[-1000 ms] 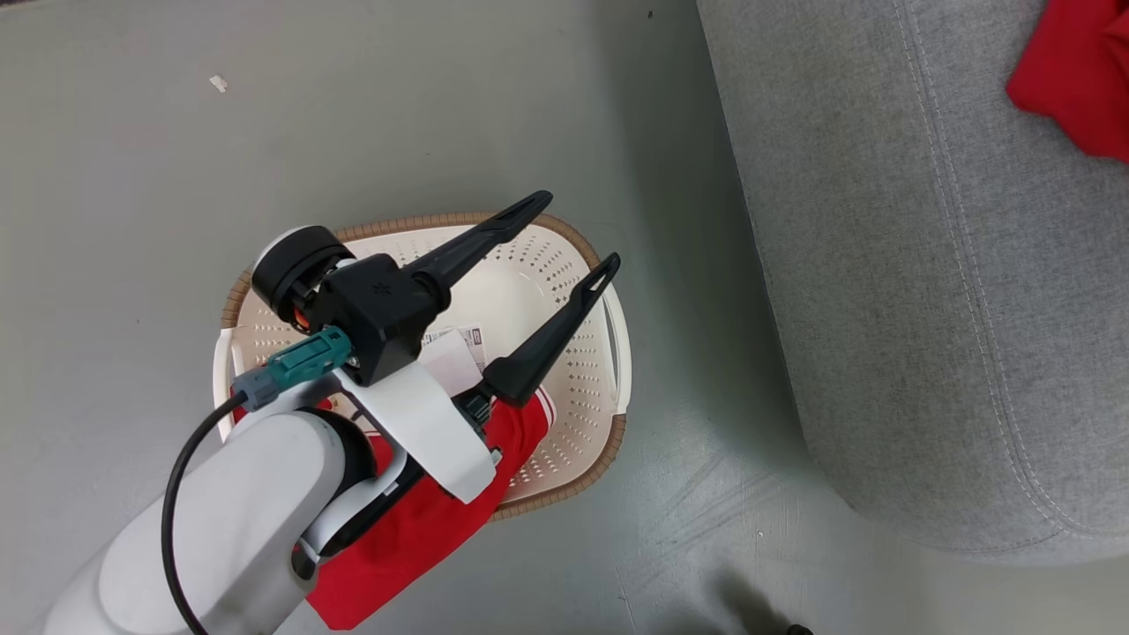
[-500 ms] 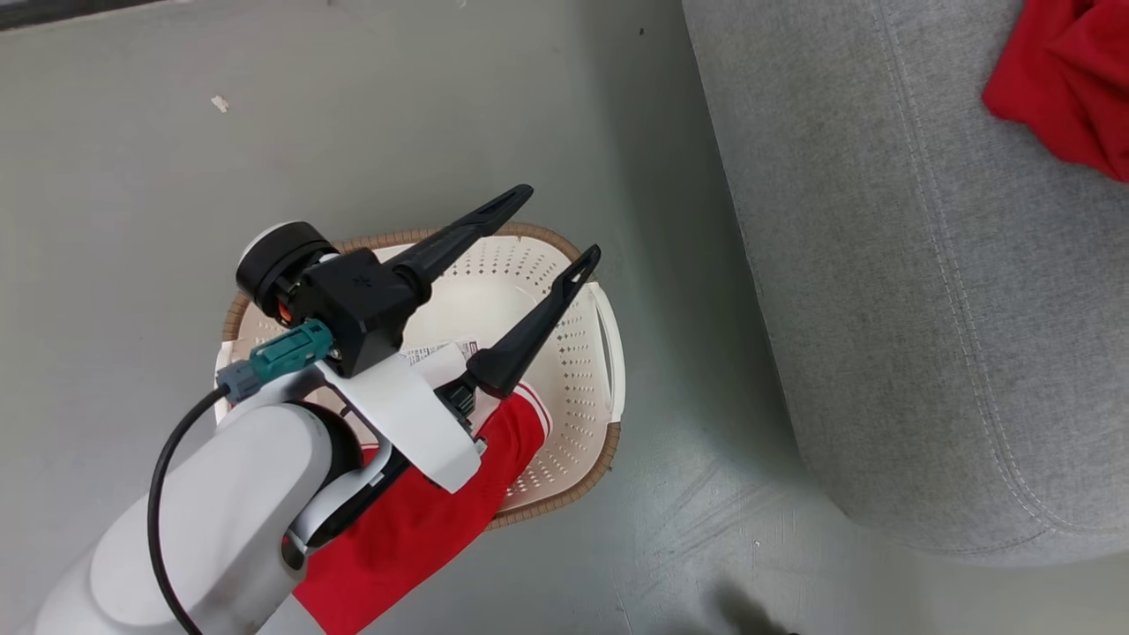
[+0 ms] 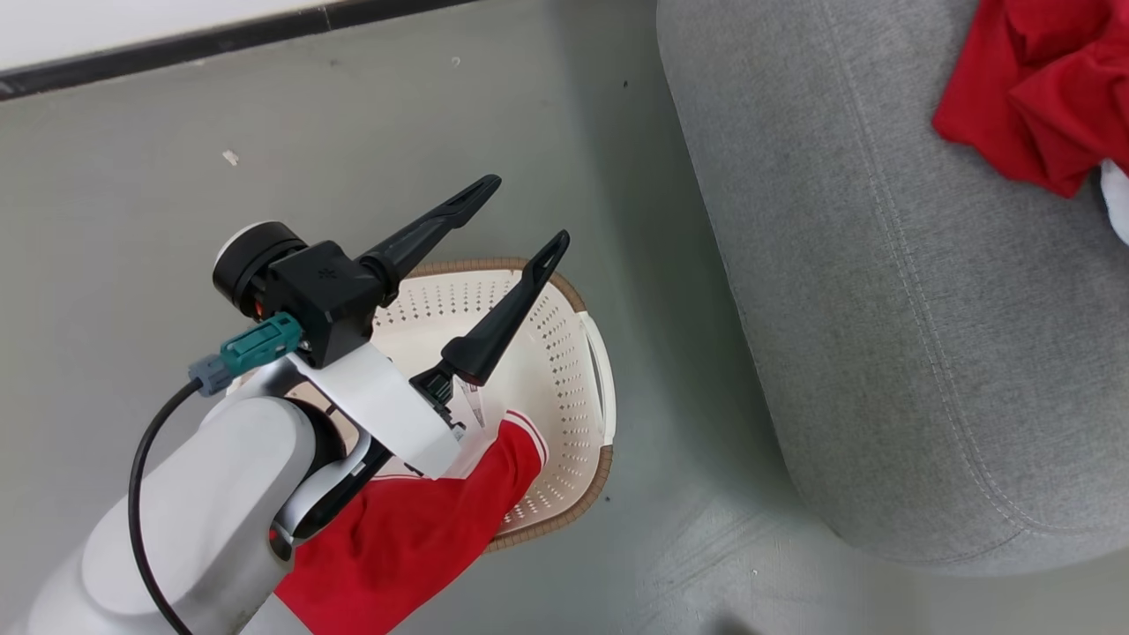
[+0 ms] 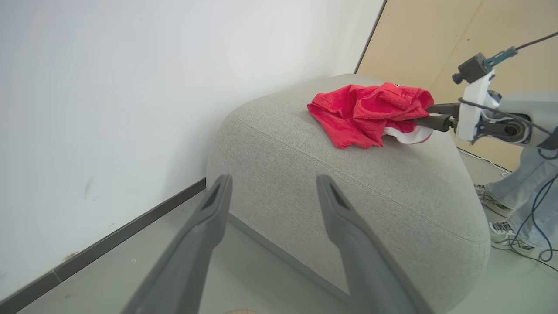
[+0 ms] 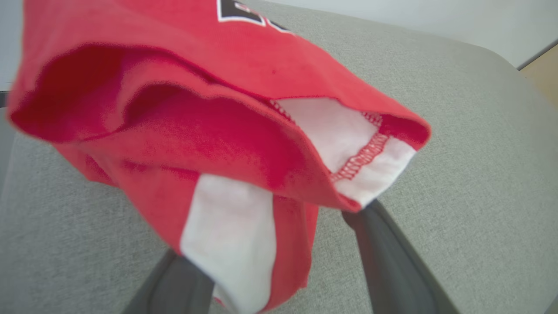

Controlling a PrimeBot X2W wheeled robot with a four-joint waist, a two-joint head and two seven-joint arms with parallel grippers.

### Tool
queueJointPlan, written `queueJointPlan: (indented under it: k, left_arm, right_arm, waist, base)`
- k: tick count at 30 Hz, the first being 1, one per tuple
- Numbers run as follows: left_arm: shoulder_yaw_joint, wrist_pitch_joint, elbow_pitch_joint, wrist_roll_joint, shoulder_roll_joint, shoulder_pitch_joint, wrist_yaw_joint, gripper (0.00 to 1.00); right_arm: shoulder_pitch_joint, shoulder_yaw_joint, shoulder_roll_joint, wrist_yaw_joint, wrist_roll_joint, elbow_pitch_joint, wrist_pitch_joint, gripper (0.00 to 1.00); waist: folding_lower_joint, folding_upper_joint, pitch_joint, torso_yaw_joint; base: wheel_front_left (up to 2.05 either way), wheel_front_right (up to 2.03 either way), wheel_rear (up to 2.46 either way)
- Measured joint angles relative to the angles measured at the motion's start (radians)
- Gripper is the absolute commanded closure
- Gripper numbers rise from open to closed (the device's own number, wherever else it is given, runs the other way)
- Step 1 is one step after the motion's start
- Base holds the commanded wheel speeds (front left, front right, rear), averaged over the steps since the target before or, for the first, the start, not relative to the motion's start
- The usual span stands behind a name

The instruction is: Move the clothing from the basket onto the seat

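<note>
Looking down from the head, we see the left claw [image 3: 525, 212] poised above the basket [image 3: 564, 353], its two dark fingers spread wide and carrying nothing. We judge that it hangs there so it can drop onto the next piece. That piece is a red top [image 3: 414, 538] lying in the basket's near end and spilling over the near rim, partly hidden beneath the left forearm. The basket stands on the floor [image 3: 132, 220] near the seat [image 3: 882, 309], which we think keeps each carry short. Toward the seat's far side rests a red-and-white garment [image 3: 1023, 97].

From the left wrist, we look between the left claw's [image 4: 273, 181] wide fingers toward the seat [image 4: 348, 196] rather than down into the basket, so this claw is not yet aimed at the laundry. The red-and-white garment [image 4: 366, 113] sits crumpled on top of the seat, and the right claw [image 4: 429, 117] reaches into its edge from the side. A person's legs [image 4: 518, 187] stand beyond the seat.

From the right wrist, the right claw [image 5: 274, 244] has its fingers far apart, and the garment [image 5: 196, 131] drapes over their tips, blurred, above the grey upholstery [image 5: 457, 174]. We read this as the let-go: the fingers are parted so the cloth can slide off onto the seat. Whether it is free of the fingers we cannot tell.
</note>
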Motion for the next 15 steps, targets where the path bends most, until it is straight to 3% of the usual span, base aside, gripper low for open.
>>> queueJointPlan:
  k: [10, 15]
  left_arm:
    - [0.01, -0.039, 0.042, -0.027, -0.002, 0.052, 0.0, 0.0]
    - [0.017, -0.053, 0.059, -0.036, -0.003, 0.077, 0.001, 0.0]
  right_arm:
    - [0.098, -0.019, -0.016, 0.0, 0.052, -0.01, -0.013, 0.0]
    - [0.113, -0.021, -0.041, 0.0, 0.063, -0.071, -0.024, 0.0]
  waist:
    - [0.0, 0.0, -0.082, -0.001]
    - [0.0, 0.0, -0.125, 0.001]
  base:
    - [0.0, 0.0, 0.0]
    - [0.0, 0.0, 0.0]
